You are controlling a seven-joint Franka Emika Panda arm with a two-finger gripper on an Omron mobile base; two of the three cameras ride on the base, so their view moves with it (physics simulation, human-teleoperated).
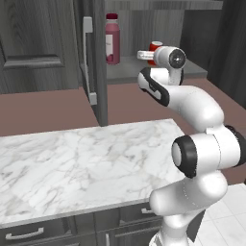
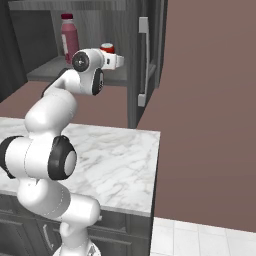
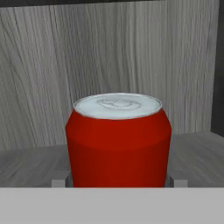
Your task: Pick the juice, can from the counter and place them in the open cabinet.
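The arm rises from the lower right of the left base view, bends over the counter (image 1: 86,163) and reaches to the upper centre, into the open cabinet (image 1: 144,67). There the gripper (image 3: 118,181) sits with a fingertip on either side of the can (image 3: 118,140) (upright on the shelf); whether the jaws press it, I cannot tell. The hand view shows the can's silvery top against grey wood grain. The base views add the juice (image 1: 112,39), standing upper centre on the same shelf, and the door's bar handle (image 2: 143,62).
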